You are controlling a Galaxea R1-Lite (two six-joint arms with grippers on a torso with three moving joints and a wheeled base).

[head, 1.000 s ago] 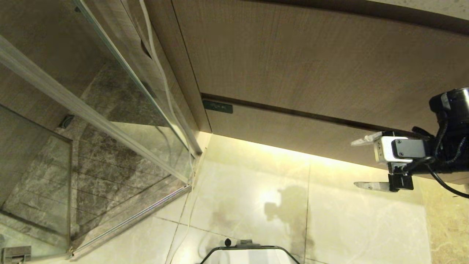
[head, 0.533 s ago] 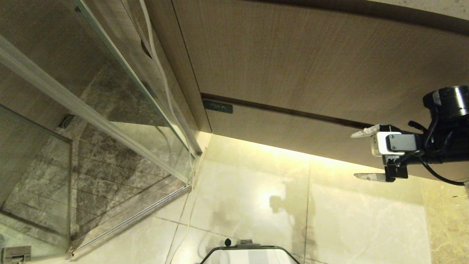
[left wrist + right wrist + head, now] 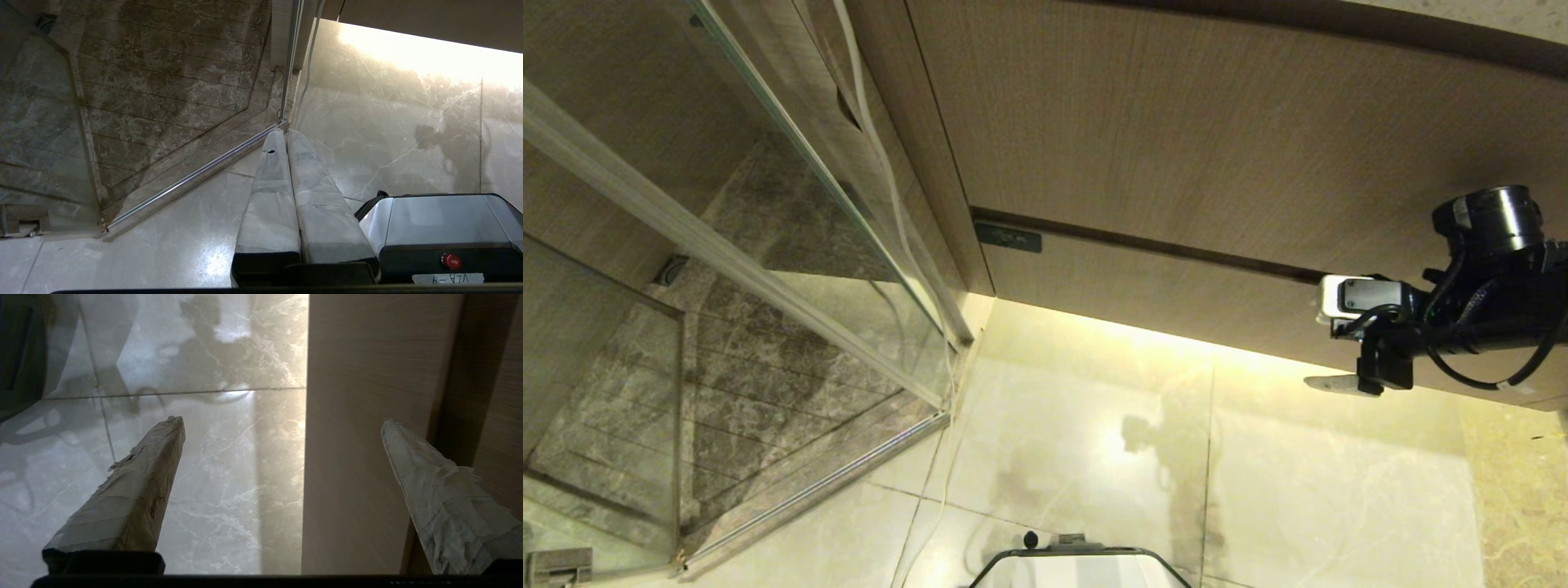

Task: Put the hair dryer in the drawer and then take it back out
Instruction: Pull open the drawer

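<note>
The drawer (image 3: pixel 1160 286) is the shallow wood-grain front with a dark label plate (image 3: pixel 1007 238) at its left corner, and it sits closed under the taller panel (image 3: pixel 1217 139). My right gripper (image 3: pixel 1327 343) is open at the drawer's right end, low by its bottom edge. In the right wrist view the drawer front (image 3: pixel 367 457) lies between the spread fingers (image 3: pixel 143 490) of that gripper (image 3: pixel 282 420), one over the floor, one over the dark gap above the drawer. The left gripper (image 3: pixel 282 132) hangs shut and empty over the floor. The hair dryer is out of view.
A glass shower door (image 3: pixel 768 245) with a metal frame stands at the left. A white cable (image 3: pixel 874 139) runs down beside the cabinet's side. Glossy marble floor (image 3: pixel 1094 425) lies below the drawer. My own base (image 3: pixel 1078 563) is at the near edge.
The right arm has moved down and left toward the drawer front, and the wrist has turned so the upper finger is now hidden behind the camera housing. The left arm has stayed still.
</note>
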